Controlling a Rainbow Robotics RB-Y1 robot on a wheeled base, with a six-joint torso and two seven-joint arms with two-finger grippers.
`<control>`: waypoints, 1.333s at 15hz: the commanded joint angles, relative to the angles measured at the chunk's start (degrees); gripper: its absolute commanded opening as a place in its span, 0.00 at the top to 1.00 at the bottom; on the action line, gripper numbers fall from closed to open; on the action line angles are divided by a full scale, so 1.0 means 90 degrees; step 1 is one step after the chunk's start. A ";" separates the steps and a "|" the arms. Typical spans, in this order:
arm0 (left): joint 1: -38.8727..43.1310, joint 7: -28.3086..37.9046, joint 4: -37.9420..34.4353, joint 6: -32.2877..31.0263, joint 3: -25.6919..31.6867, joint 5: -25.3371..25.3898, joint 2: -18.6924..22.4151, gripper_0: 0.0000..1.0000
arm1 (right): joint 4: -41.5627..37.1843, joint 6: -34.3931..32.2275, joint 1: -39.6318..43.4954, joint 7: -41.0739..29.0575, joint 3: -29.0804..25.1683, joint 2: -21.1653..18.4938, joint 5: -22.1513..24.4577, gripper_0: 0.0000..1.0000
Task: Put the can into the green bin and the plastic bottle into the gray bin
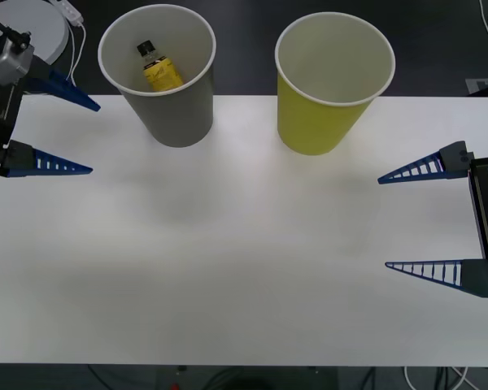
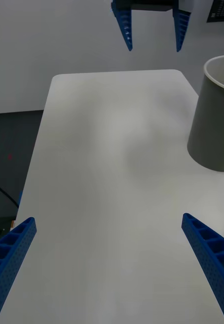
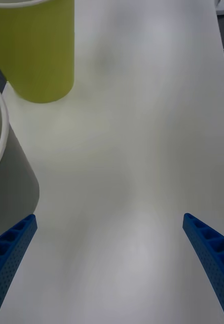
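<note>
Front view: we see the plastic bottle [image 1: 158, 68] inside the gray bin [image 1: 169, 114]; our left pincer [image 1: 88, 137] and right pincer [image 1: 382, 221] spread wide, empty, above the worktop [image 1: 228, 268].

We found the scene brightly and evenly lit from overhead, with the white table [image 1: 228, 268] close to washed out. Shadows were soft and faint: a pale grey smudge lay on the table ahead of the right gripper [image 1: 394, 221], toward the gray bin [image 1: 167, 81], and dim patches sat at the feet of that bin and the green bin [image 1: 329, 89]. Between the spread fingers of the left gripper [image 1: 85, 136] the tabletop looked smooth and hazy in its wrist view, with little texture. The green bin's wall [image 3: 38, 50] appeared slightly soft there. We saw no hard glare.
</note>
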 commanded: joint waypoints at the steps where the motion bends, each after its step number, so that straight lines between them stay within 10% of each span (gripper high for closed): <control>1: 0.0708 -0.0055 -0.0583 0.0596 0.0392 0.0030 -0.0048 0.00 | 0.0000 0.0000 0.0000 0.0000 0.0000 0.0000 0.0000 0.00; 9: 0.4292 0.1273 -0.2732 0.1152 0.3859 -0.1757 -0.1142 0.00 | 0.0000 0.0000 0.0000 0.0000 0.0000 0.0000 0.0000 0.00; 20: 0.6285 0.1684 -0.4392 0.1055 0.5373 -0.2460 -0.1083 0.00 | 0.0000 0.0000 0.0000 0.0000 0.0000 0.0000 0.0000 0.00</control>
